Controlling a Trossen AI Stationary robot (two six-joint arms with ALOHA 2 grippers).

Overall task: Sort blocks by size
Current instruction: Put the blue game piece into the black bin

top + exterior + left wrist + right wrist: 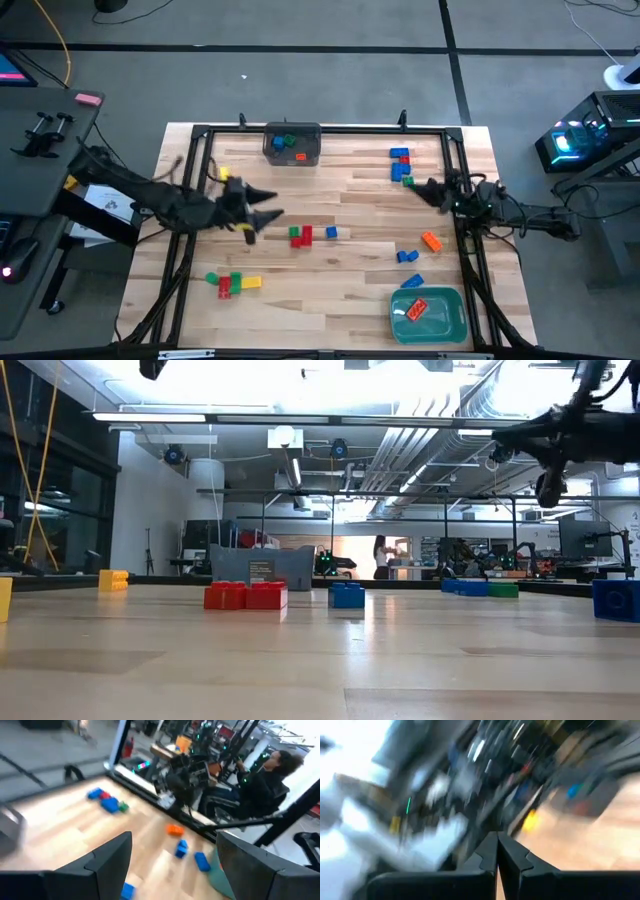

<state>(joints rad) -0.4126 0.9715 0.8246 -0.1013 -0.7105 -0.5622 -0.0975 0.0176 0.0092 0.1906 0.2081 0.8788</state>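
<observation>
Wooden table (350, 290) lies bare between left gripper (262, 212) and centre blocks (303, 235).

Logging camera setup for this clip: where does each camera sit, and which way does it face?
High: overhead, straight down on the table; both arms show.
Low: table height, level across past red blocks; an arm hangs at upper right.
Left wrist: past open left gripper toward the orange block.
Right wrist: past shut right gripper, blurred.
Shared: high and left wrist both show the orange block.
</observation>
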